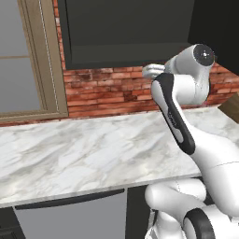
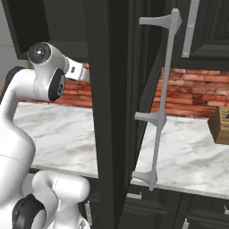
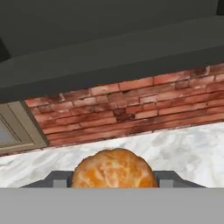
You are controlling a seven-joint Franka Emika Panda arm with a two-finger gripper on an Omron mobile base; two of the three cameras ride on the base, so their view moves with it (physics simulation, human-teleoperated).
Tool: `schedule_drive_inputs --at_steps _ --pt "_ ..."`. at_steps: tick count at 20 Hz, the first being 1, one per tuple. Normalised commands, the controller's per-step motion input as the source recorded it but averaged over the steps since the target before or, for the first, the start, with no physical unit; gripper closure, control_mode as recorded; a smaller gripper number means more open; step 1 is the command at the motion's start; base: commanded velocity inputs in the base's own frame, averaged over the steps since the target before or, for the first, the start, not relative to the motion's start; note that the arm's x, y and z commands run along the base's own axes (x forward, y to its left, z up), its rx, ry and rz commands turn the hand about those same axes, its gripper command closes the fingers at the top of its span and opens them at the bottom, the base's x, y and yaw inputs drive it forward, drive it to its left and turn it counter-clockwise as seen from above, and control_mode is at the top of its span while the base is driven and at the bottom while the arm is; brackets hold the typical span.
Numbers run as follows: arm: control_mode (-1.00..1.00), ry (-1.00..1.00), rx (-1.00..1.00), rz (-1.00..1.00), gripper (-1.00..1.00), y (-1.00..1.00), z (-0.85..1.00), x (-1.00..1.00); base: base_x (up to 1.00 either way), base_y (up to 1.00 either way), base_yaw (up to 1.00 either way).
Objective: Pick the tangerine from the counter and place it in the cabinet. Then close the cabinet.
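Note:
In the hand view the orange tangerine [image 3: 113, 168] sits between the two dark fingertips, and my gripper [image 3: 113, 182] is shut on it. The fruit is held in the air above the white marble counter [image 3: 188, 148], facing the brick wall, just below the underside of the dark cabinet [image 3: 109, 57]. From the left base view the arm's wrist [image 1: 152, 71] reaches toward the wall under the open cabinet [image 1: 126, 28], over the counter [image 1: 93, 149]. In the right base view the cabinet's open door [image 2: 112, 112] stands edge-on and hides the hand.
A tan-framed window [image 1: 28, 60] is on the wall to the left. The open door's long grey handle [image 2: 161, 103] juts out at the right. A brown box [image 2: 221, 125] rests on the counter far right. Grey drawer fronts [image 1: 70, 219] lie under the counter.

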Motion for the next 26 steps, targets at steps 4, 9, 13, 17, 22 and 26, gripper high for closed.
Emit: schedule_drive_inputs --at_steps 4,9,13,17,22,26 --pt "-1.00 0.00 0.00 -0.05 1.00 0.00 0.51 0.52 0.00 0.00 0.00" --pt "-1.00 0.02 0.01 -0.03 1.00 0.00 0.26 0.72 0.00 0.00 0.00" --pt "-1.00 0.01 0.00 0.00 1.00 0.00 0.00 0.90 0.00 0.00 0.00" --pt "-1.00 0.01 0.00 0.00 1.00 -0.03 0.00 0.94 0.00 0.00 0.00" --pt "-1.00 0.01 0.00 -0.01 1.00 -0.03 0.00 0.85 0.00 0.00 0.00" --pt "-1.00 0.04 0.00 -0.01 1.00 0.00 0.00 0.73 0.00 0.00 0.00"
